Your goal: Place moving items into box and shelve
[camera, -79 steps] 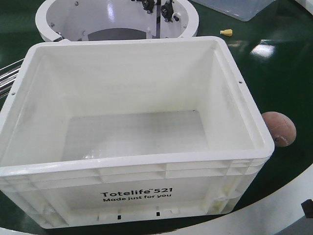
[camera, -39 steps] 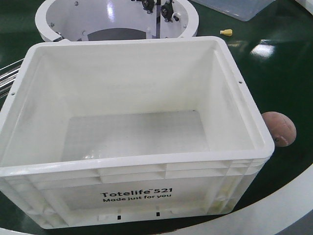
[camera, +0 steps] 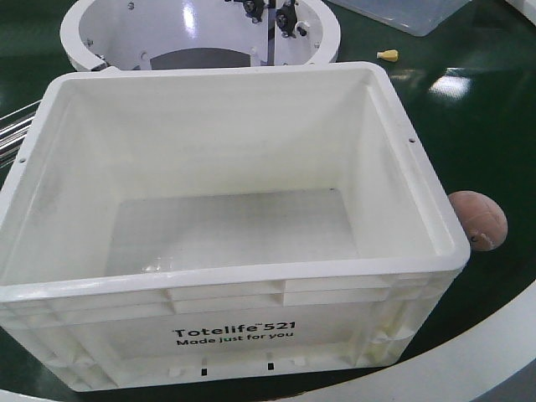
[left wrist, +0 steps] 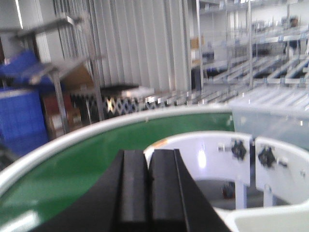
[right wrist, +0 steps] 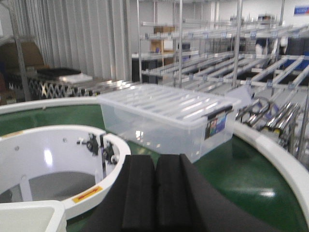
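One pinkish-brown ball [camera: 479,219] lies near the green belt's [camera: 486,126] outer edge, just beside the box [camera: 251,279]. Left gripper [left wrist: 147,191] and right gripper [right wrist: 155,193]: pads pressed together, aimed level.

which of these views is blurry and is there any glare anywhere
Left wrist view: the blurriest, with the blue bins and shelving smeared. Right wrist view: slightly soft, yet the clear lidded tub reads fine. Front view: sharp, with a white glare patch on the green surface beside the box.
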